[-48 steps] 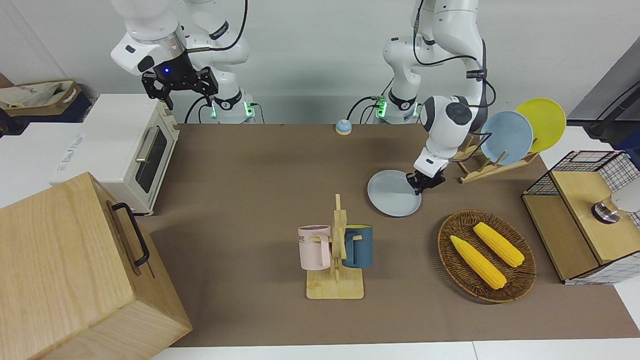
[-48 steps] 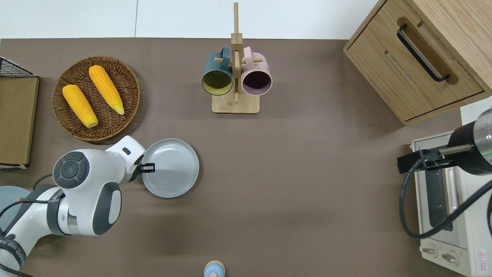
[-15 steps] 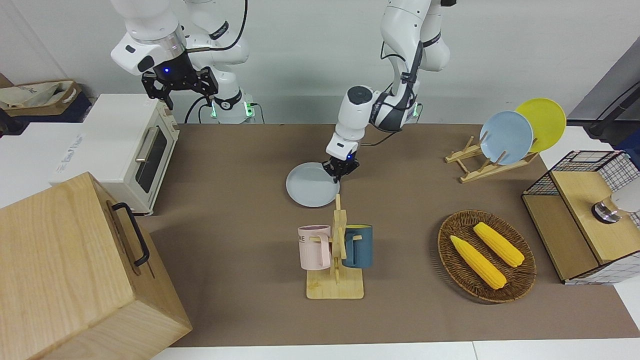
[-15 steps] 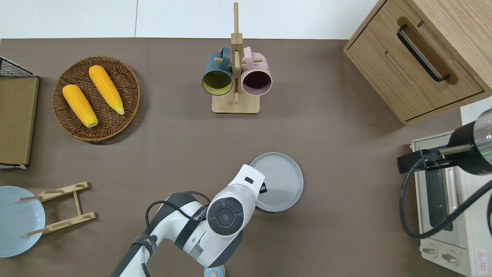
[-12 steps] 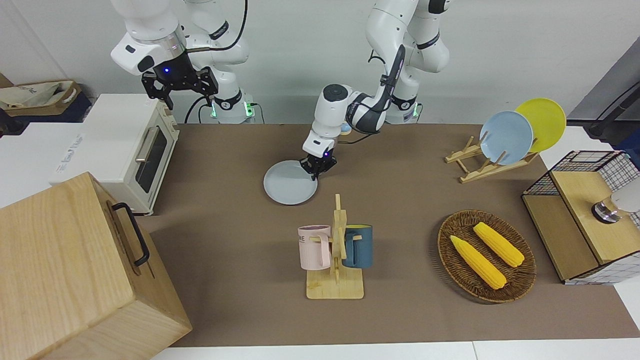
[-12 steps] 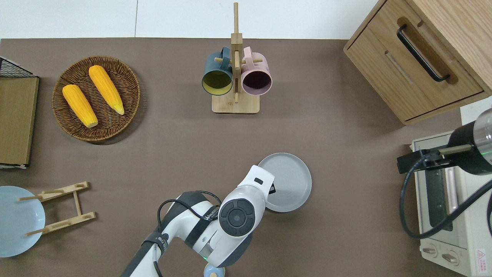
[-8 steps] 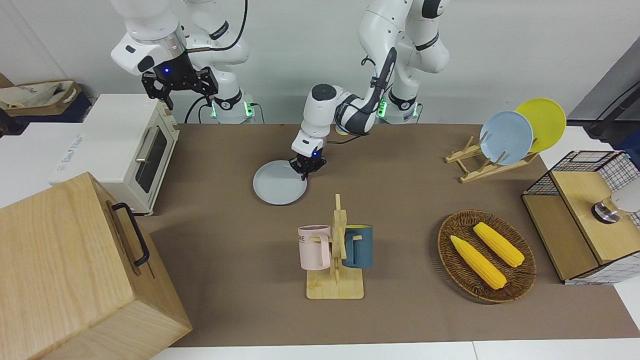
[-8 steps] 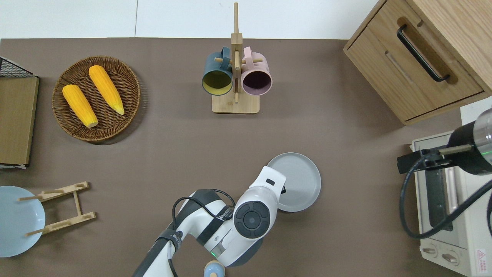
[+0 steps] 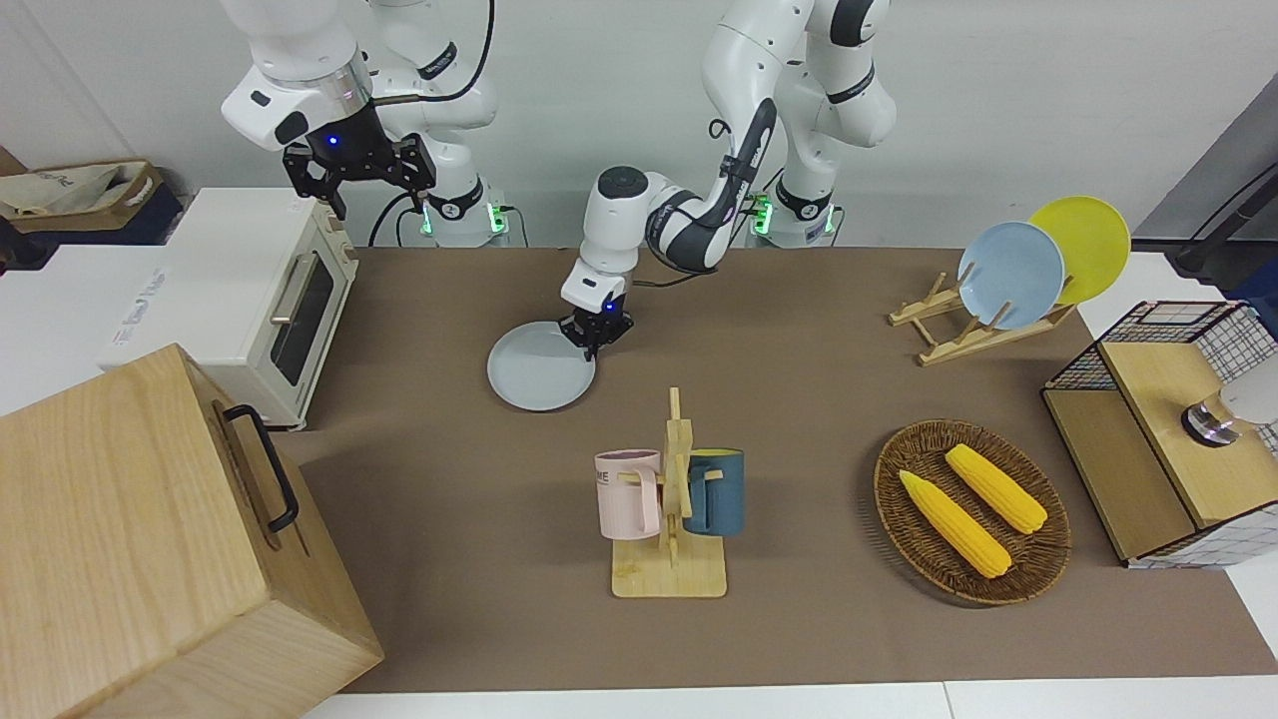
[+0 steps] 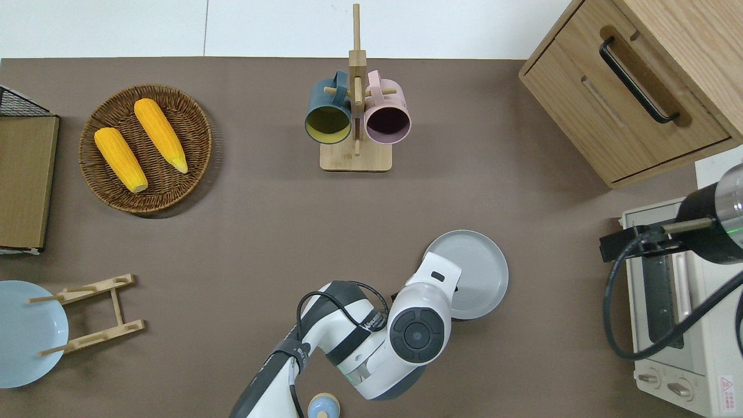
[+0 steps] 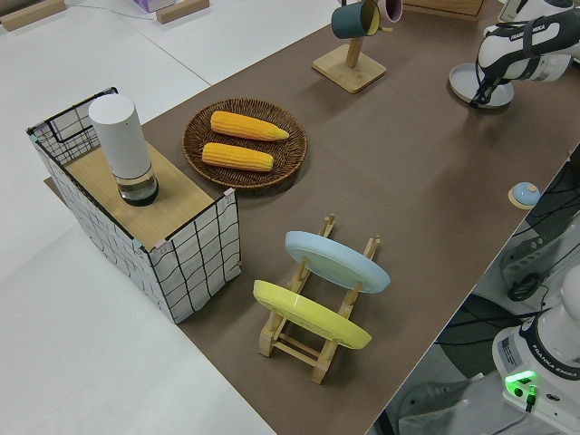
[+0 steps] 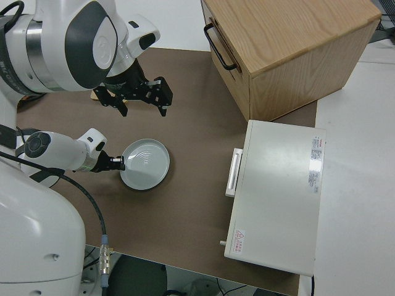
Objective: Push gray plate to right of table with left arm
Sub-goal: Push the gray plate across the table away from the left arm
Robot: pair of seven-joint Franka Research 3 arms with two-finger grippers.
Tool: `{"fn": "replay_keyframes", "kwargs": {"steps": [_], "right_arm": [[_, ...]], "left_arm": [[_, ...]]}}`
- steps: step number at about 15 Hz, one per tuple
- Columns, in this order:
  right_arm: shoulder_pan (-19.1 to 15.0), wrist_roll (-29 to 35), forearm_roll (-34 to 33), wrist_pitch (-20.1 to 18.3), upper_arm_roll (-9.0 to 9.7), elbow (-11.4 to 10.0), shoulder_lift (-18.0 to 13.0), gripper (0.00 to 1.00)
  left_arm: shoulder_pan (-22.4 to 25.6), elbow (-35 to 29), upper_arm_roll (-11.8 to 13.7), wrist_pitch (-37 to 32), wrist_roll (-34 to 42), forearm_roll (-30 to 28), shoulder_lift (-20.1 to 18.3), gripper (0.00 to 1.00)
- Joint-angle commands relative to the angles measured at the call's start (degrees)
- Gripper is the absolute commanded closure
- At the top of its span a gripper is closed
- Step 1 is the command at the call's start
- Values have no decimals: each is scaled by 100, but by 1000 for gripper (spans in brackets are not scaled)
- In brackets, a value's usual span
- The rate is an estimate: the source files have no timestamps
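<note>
– Front view first: where is the gray plate (image 9: 534, 377)?

– Flat on the tabletop (image 9: 449, 519), upper middle of the frame. The left gripper (image 9: 595, 340) touches its rim at the right edge. The gripper is closed.

– Overhead?

– The plate sits in the lower part of the frame, toward the left arm's end, with the arm's wrist covering part of it.

– Left side view?

– The plate is small, at the top corner.

– Right side view?

– It is round, shallow and pale, with faint rings inside. The right gripper (image 12: 144, 111) is parked, spread wide and empty.

– How will the plate handle?

– Probably stiff, light and breakable, sliding easily. Press low on the rim, or it may tip.
</note>
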Motion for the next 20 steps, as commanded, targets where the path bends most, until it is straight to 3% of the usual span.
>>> {"fn": "replay_keyframes", "kwargs": {"steps": [1, 3, 5, 6, 9, 11, 20], "right_arm": [[-115, 66, 25, -89, 92, 53, -14, 17], [-115, 75, 25, -89, 92, 53, -14, 17], [-107, 75, 25, -89, 92, 53, -14, 17], [-107, 75, 25, -89, 92, 53, -14, 17], [-107, 75, 25, -89, 92, 53, -14, 17], [-115, 66, 25, -89, 92, 53, -14, 17], [-115, 66, 25, -89, 92, 53, -14, 17]], "left_arm": [[-172, 263, 30, -91, -255, 129, 388, 1000], [-172, 263, 30, -91, -255, 129, 388, 984], [-172, 342, 30, -178, -255, 129, 397, 493], [-172, 403, 30, -283, -255, 129, 397, 306], [-172, 509, 39, -416, -246, 129, 388, 97], [-172, 527, 39, -512, -246, 129, 379, 20], [-85, 510, 82, -995, 70, 173, 81, 15]]}}
